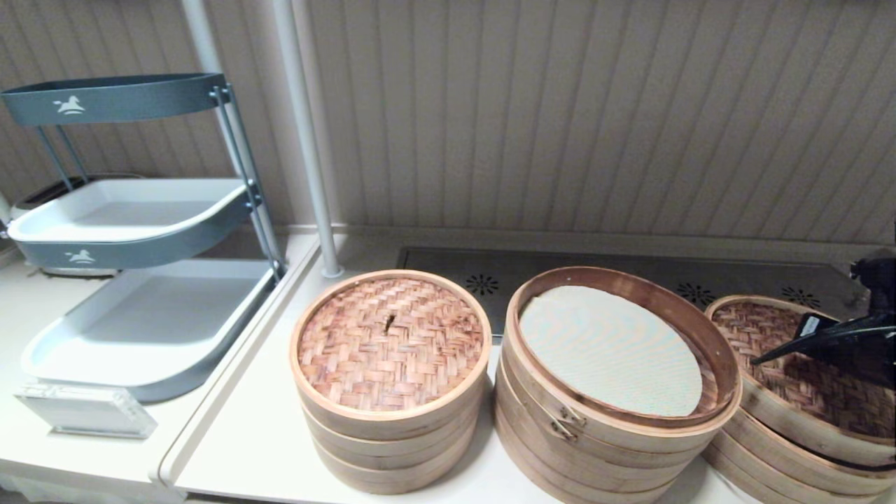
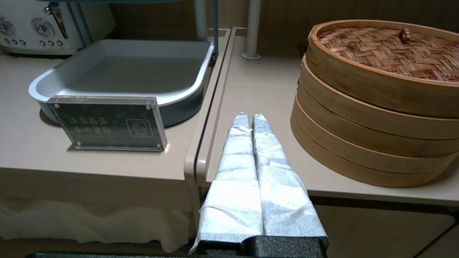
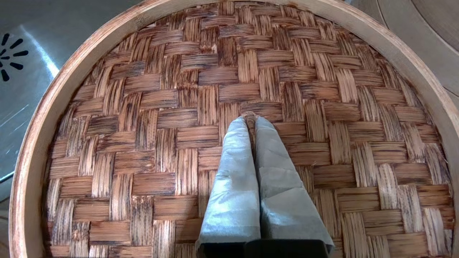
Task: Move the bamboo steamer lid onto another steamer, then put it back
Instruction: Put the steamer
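Note:
The bamboo steamer lid [image 1: 784,350], brown woven top with a pale rim, lies slightly tilted over another steamer [image 1: 763,465], the low wide stack at the far right. That stack's own dark lid is hidden beneath it. My right gripper [image 1: 757,360] comes in from the right and is shut on the lid's small centre knot. In the right wrist view the woven lid [image 3: 161,118] fills the picture, with the right gripper [image 3: 251,118] pinching the knot. The left gripper [image 2: 250,115] hangs shut and empty at the table's front edge.
The taller clasped steamer [image 1: 616,427] stands open in the middle, with a white liner [image 1: 609,350] inside. A smaller lidded stack [image 1: 390,343] [image 2: 376,107] stands to its left. Further left are a grey tray rack [image 1: 140,322], an acrylic sign [image 1: 84,409] and a white pole [image 1: 308,140].

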Tool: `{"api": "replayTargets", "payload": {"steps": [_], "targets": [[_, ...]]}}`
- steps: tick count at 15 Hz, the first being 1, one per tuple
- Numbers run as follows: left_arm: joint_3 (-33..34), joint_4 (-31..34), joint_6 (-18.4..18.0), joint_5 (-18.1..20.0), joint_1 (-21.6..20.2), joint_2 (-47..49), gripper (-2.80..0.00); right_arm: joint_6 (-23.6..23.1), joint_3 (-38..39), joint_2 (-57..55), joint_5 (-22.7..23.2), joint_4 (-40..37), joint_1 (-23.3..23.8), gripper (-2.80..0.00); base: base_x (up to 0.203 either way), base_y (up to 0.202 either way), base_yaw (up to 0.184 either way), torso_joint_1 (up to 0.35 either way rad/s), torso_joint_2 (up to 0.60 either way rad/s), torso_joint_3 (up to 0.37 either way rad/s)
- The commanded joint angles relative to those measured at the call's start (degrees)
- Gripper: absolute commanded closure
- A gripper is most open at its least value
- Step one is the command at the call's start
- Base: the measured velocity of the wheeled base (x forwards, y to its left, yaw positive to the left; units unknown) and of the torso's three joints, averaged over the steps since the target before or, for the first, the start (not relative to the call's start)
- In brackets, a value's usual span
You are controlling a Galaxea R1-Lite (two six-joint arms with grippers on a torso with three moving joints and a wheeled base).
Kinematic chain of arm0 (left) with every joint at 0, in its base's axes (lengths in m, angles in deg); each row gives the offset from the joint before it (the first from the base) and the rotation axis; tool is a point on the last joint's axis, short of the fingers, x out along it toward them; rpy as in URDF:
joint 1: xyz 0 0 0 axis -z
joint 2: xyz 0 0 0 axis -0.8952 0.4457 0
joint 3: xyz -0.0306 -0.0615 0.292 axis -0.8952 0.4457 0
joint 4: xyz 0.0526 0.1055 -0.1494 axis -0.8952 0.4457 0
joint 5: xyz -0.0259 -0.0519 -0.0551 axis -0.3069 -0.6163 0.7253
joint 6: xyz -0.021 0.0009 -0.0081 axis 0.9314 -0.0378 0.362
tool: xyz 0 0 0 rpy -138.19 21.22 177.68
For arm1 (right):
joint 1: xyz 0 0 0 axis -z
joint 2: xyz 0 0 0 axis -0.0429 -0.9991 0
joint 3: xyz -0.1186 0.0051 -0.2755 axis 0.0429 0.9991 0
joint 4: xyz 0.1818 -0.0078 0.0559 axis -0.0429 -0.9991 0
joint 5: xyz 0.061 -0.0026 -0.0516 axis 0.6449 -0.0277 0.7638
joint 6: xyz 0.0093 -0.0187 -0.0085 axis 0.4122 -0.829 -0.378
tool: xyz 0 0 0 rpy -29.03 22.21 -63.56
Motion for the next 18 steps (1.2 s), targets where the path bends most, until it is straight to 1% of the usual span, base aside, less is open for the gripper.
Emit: {"api": "replayTargets", "payload": {"steps": [1,9,18], "targets": [[1.4,0.0,0.0,-0.1,-0.1,-0.1,0.0,0.1,0.3,-0.2,-0.1,0.0,-0.4,0.0,0.0,0.0,0.0,0.0,0.0,0.0],[1.4,0.0,0.0,0.0,0.0,-0.1,0.0,0.0,2.6,0.5,-0.2,0.2,-1.0,0.0,0.0,0.0,0.0,0.0,0.0,0.0],[1.4,0.0,0.0,0.0,0.0,-0.1,0.0,-0.1,3.0,1.6,-0.2,0.1,-0.9,0.0,0.0,0.0,0.0,0.0,0.0,0.0]]}}
